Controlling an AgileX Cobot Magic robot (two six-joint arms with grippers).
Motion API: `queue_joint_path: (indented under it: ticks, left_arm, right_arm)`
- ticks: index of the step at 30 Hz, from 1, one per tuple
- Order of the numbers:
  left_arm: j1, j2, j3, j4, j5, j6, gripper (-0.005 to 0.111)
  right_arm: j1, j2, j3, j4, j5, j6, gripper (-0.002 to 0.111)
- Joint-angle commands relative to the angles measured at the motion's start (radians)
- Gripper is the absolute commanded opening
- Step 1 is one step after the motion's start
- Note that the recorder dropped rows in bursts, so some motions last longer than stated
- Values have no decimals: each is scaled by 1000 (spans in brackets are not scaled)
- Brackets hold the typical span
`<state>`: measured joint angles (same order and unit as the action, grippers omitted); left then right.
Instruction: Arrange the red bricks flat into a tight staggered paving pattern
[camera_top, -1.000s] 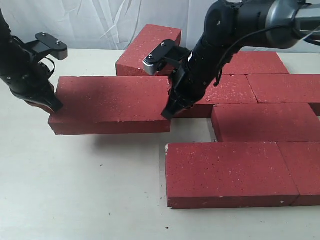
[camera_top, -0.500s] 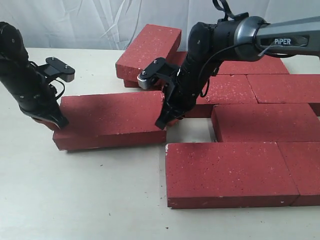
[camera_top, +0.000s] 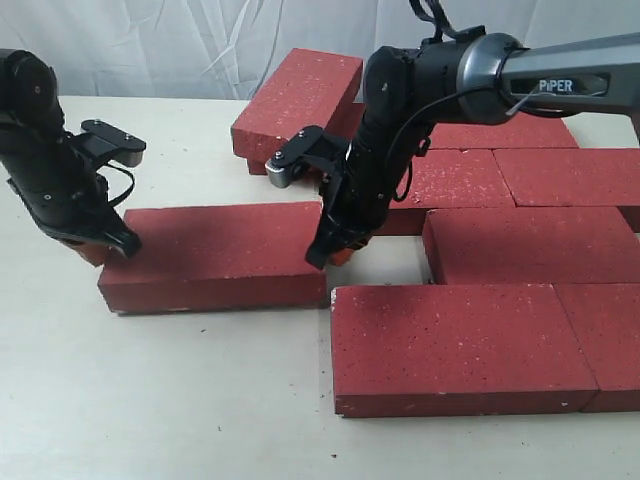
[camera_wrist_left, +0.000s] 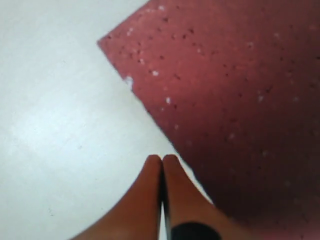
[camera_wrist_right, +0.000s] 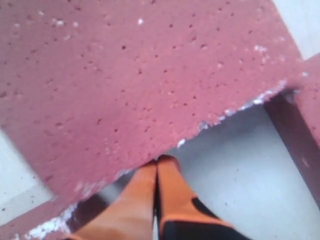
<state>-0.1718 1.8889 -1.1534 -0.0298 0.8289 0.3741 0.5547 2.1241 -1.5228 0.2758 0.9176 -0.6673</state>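
One of the red bricks (camera_top: 210, 255) lies flat on the table at the left, apart from the rest. My left gripper (camera_top: 105, 245) is shut, its tips at the brick's left end; in the left wrist view the closed fingertips (camera_wrist_left: 161, 161) sit just off the brick's (camera_wrist_left: 235, 95) edge. My right gripper (camera_top: 335, 255) is shut too, its tips against the brick's right end; the brick (camera_wrist_right: 125, 75) fills the right wrist view above the gripper (camera_wrist_right: 158, 161). Neither holds anything. Several other red bricks (camera_top: 530, 245) lie flat in staggered rows on the right.
A front brick (camera_top: 455, 345) lies just right of the loose one, with a narrow gap between them. At the back, one brick (camera_top: 300, 95) rests tilted on top of another. Bare table (camera_top: 150, 400) spreads over the left and front.
The loose brick, pinched between both shut grippers and raised off the table, has come down and toward the front; it now lies flat. Both arms lowered with it.
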Motion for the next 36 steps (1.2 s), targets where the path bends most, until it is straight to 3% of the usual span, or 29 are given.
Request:
queue_joint_path:
  ticks: [1,7,11,14,18,25,29,36]
  left_arm:
    - [-7,2,-3,127,26,-142,0]
    - [-7,-2,-3,373,45,-409,0]
    - [-7,-16,-1,315,-151,-488,0]
    - [-7,-36,25,226,-331,-407,0]
    - [7,-53,87,269,-401,-343,0]
    - [107,-74,92,277,-330,-348,0]
    - [154,-61,92,175,-357,-340,0]
    - [160,1,92,-17,-252,-106,0]
  right_arm:
    - [4,-3,-8,-66,65,51,-1]
    - [4,-14,-8,-99,123,51,-1]
    - [4,-61,-8,-99,113,51,-1]
    - [4,-97,-8,-46,48,51,-1]
    - [4,-126,17,-43,43,51,-1]
    - [2,-135,103,-48,-196,14,-1]
    - [2,-125,104,-45,-197,16,-1]
    - [2,-58,104,-120,-187,14,-1]
